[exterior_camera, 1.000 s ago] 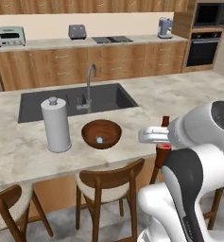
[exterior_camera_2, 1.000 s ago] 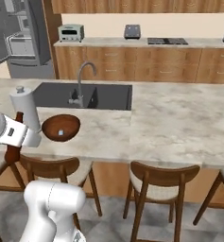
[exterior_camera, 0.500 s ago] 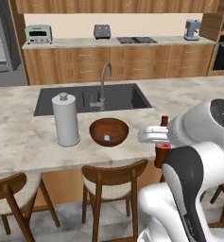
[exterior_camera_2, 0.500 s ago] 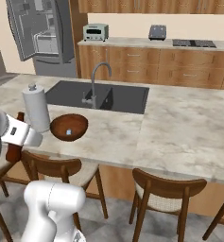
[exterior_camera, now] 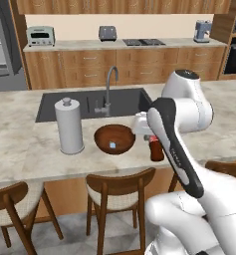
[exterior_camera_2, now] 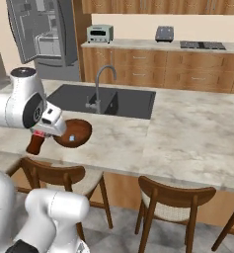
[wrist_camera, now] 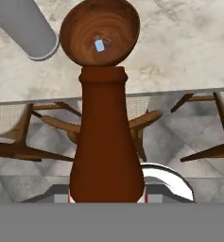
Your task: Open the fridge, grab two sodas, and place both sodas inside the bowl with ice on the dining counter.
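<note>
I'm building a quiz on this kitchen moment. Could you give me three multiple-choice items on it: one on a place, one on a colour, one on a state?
1. Where is the paper towel roll?
A. left of the bowl
B. inside the sink
C. on a stool
2. What colour is the bottle?
A. green
B. dark brown
C. yellow
3. What is the gripper doing?
A. hanging open and empty
B. pressing the tap
C. holding the bottle

Key: 1 A, it stands beside the bowl on the dining counter; 2 B, the hand view shows it; 3 C, the bottle hangs from the hand.

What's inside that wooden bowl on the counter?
The bowl holds one small pale cube at its bottom, and no drink yet. The brown bottle in the gripper covers a little of its near rim.
</note>
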Motion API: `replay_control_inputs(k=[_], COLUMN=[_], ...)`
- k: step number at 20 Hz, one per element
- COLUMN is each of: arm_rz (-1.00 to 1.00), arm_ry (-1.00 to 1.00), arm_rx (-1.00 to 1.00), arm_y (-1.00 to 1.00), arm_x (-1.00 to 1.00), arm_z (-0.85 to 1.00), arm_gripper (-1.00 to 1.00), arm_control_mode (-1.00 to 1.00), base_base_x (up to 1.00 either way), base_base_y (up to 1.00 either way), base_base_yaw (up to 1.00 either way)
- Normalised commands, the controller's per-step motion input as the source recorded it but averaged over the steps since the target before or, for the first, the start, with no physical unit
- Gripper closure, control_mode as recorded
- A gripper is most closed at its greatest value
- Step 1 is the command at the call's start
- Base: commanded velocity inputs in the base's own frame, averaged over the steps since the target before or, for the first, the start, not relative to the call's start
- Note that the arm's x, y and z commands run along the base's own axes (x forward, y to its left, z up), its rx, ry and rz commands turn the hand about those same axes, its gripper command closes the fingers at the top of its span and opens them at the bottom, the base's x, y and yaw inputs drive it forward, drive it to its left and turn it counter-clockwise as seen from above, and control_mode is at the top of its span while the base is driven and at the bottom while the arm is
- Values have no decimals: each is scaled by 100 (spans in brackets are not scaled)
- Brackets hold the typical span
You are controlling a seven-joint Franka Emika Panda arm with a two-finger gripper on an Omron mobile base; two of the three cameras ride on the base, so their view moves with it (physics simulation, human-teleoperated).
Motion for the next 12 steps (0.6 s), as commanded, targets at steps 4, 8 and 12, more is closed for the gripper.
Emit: replay_control_inputs(k=[4,8,12], arm_rz=[1,2,0], arm_ry=[34,12,1], arm_rx=[-14,-8,-1], arm_y=[24,10,7], arm_x=[96,35,43], arm_z=[-54,-42,-11], arm_gripper=[100,100,100], arm_control_mode=[-100,-100,-100], base_base_x=[0,0,0], base_base_y=[0,0,0], base_base_yaw=[0,0,0])
